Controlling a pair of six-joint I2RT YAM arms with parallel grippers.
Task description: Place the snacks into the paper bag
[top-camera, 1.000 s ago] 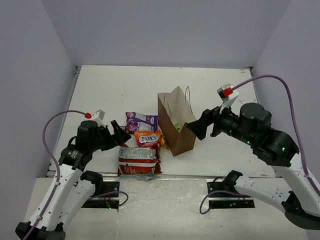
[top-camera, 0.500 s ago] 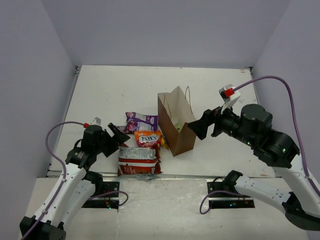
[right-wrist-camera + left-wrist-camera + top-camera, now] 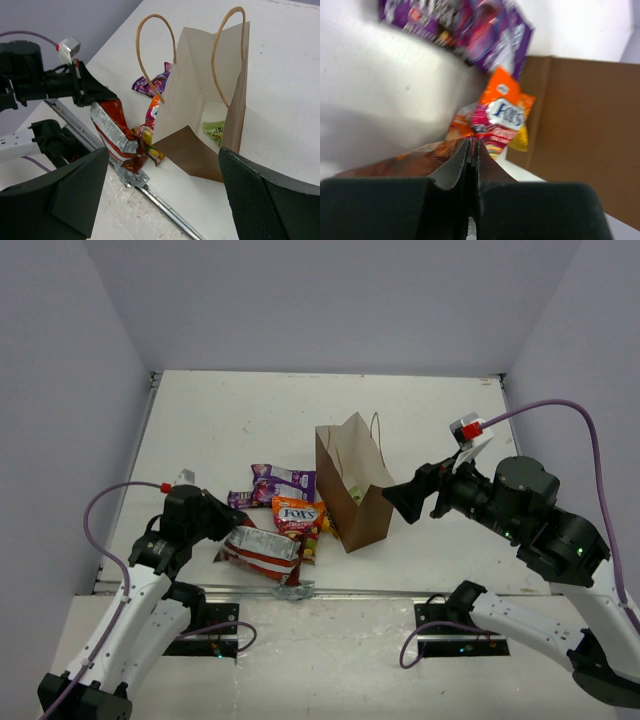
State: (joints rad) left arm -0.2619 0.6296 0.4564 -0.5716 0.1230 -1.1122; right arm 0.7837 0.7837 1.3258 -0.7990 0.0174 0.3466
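Note:
The upright brown paper bag [image 3: 352, 490] stands open at mid-table, with a green packet [image 3: 216, 131] lying inside it. My left gripper [image 3: 228, 530] is shut on the left edge of the red-and-silver bag [image 3: 264, 552], which is tilted up off the table and hangs from the jaws [image 3: 112, 132]. In the left wrist view the left gripper [image 3: 472, 145] pinches a thin red edge. The orange FOX'S bag [image 3: 297, 515] and a small yellow piece [image 3: 147, 135] lie against the paper bag's left side. Purple packets [image 3: 283, 482] lie behind them. My right gripper [image 3: 402, 498] hovers open to the right of the paper bag.
A metal rail [image 3: 300, 590] runs along the table's front edge just below the red-and-silver bag. Purple walls close in the table on three sides. The paper bag's string handles [image 3: 150, 55] stand up above its rim.
My left gripper has closed on the red-and-silver bag's left edge and raised it, so the bag now tilts instead of lying flat. The right arm has drawn back slightly to the right.

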